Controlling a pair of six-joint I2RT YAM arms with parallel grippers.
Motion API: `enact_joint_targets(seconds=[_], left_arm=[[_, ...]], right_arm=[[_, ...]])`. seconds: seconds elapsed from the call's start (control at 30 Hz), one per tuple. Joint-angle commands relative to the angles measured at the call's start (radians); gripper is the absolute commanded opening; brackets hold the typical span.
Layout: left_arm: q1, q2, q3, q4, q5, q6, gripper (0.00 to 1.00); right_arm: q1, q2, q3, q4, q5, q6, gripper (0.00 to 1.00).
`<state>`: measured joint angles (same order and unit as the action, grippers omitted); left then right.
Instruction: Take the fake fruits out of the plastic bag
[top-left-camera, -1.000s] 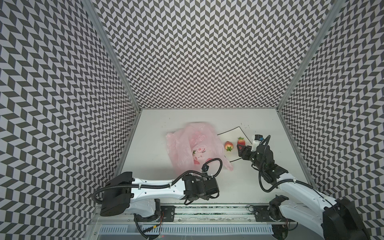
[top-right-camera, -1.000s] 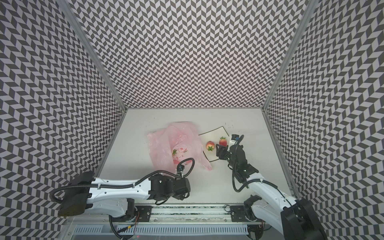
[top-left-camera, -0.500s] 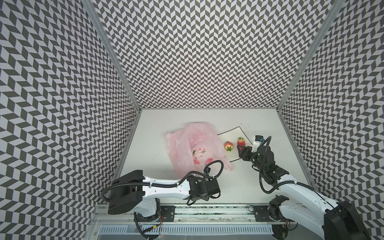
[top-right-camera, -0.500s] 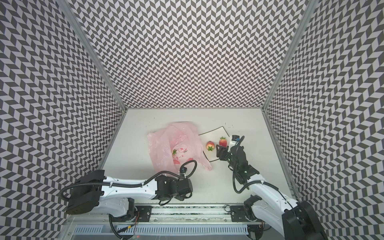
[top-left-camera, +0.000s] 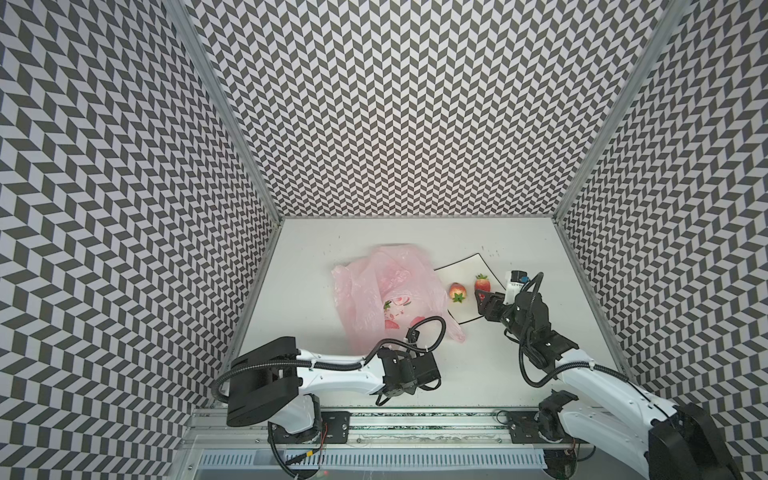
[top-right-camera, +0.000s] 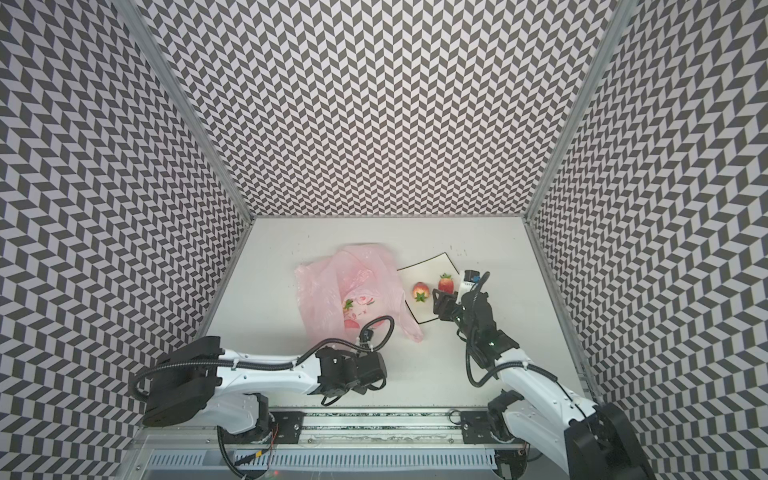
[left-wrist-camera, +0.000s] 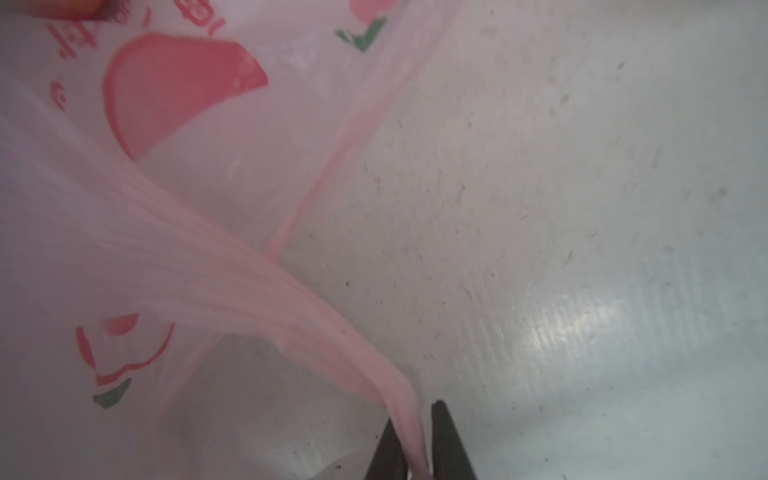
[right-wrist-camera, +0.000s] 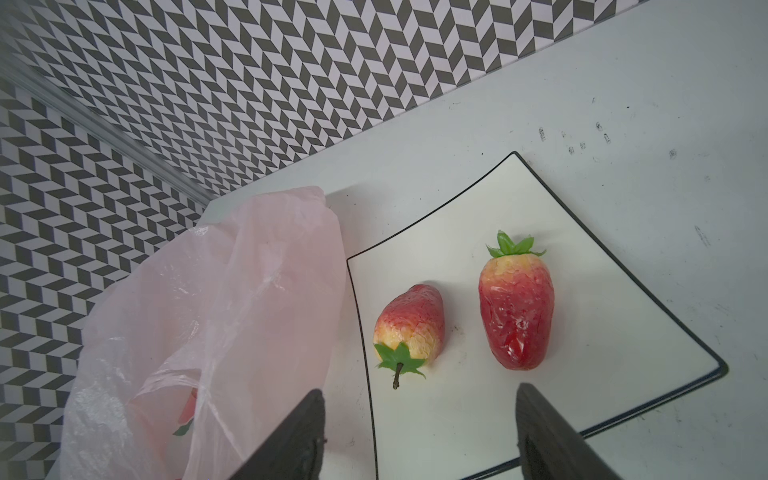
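The pale-pink plastic bag (top-left-camera: 386, 291) (top-right-camera: 353, 286) lies crumpled mid-table, left of the plate. My left gripper (left-wrist-camera: 414, 415) is shut on a stretched pink strip of the bag (left-wrist-camera: 166, 208), low over the table at the bag's near edge. In both top views its fingers are hidden under the wrist. Two fake fruits, both strawberries (top-left-camera: 457, 291) (top-left-camera: 482, 283), lie on the plate. My right gripper (right-wrist-camera: 418, 390) (top-left-camera: 484, 303) hangs open over the plate's near edge, just short of the strawberries (right-wrist-camera: 411, 324) (right-wrist-camera: 516, 307). Red and green shapes show through the bag; I cannot tell prints from fruit.
A square white plate with a black rim (top-left-camera: 469, 266) (top-right-camera: 432, 266) (right-wrist-camera: 457, 232) sits right of the bag, which overlaps its left edge. A loose bag handle (top-left-camera: 455, 332) trails toward the near side. Patterned walls enclose the table on three sides.
My left gripper has closed on the bag's strip, and the left arm has shifted slightly to the right. The right arm, plate and strawberries have not moved.
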<state>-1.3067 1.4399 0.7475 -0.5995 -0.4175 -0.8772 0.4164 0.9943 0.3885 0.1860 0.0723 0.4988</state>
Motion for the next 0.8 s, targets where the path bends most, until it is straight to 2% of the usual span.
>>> enact_joint_targets(seconds=[0.0, 0.3, 0.5, 0.67, 0.77], left_arm=[[0.002, -0.113, -0.01, 0.021, -0.105, -0.038, 0.08], [0.008, -0.395, -0.107, 0.181, -0.107, -0.046, 0.03], [0.024, -0.662, -0.267, 0.384, -0.108, -0.044, 0.0], [0.154, -0.857, -0.374, 0.514, 0.003, -0.008, 0.0], [0.236, -0.915, -0.394, 0.538, 0.081, 0.014, 0.0]], right_arm=[[-0.004, -0.004, -0.007, 0.01, -0.012, 0.006, 0.7], [-0.004, 0.038, 0.009, -0.007, -0.029, 0.016, 0.7], [-0.004, 0.075, 0.041, -0.042, -0.057, 0.016, 0.69], [-0.004, 0.067, 0.051, -0.056, -0.072, 0.008, 0.69], [-0.004, 0.057, 0.066, -0.063, -0.099, -0.005, 0.66]])
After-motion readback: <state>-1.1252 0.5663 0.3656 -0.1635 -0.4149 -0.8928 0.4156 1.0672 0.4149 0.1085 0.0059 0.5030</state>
